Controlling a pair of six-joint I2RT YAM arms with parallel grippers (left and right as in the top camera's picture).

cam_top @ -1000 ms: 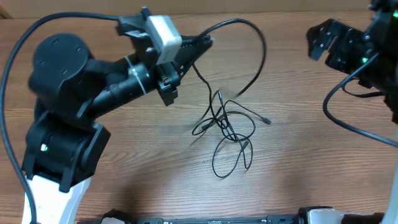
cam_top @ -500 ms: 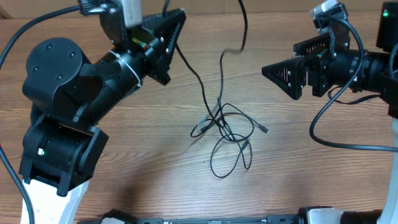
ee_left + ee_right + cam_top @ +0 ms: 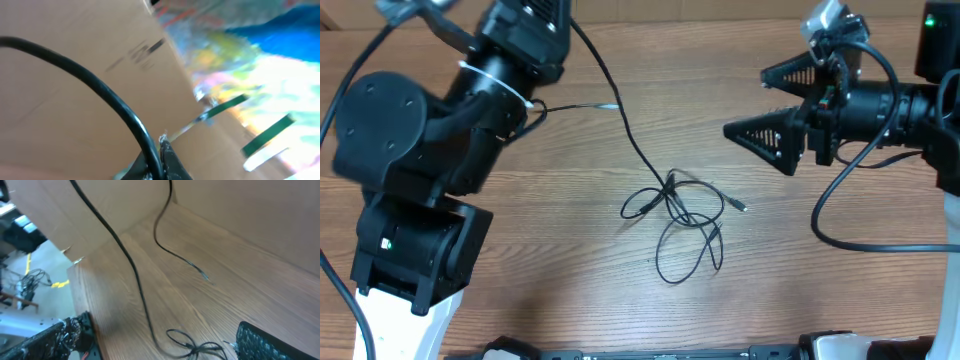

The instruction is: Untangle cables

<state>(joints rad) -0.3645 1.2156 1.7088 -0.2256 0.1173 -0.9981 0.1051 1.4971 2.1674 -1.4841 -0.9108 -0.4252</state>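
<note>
Swung farther toward 11 o'clock than a moment ago, the left arm [image 3: 440, 110] trails one strand up from the cables [image 3: 672, 192], whose tangle lies mid-tabletop [image 3: 570, 280]. At 2 o'clock the right pincer [image 3: 744, 102] stands apart. Left wrist view: the left pincer [image 3: 159, 152] is clamped on a cable strand. Right wrist view: the tangle sits at 6 o'clock, with strands running toward 12.

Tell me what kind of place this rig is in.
Probably a robotics lab or workshop: a brown wood-grain table with thin black tangled cables, plain brown cardboard boxes at its edge, and a bare grey floor with yellow markings.
</note>
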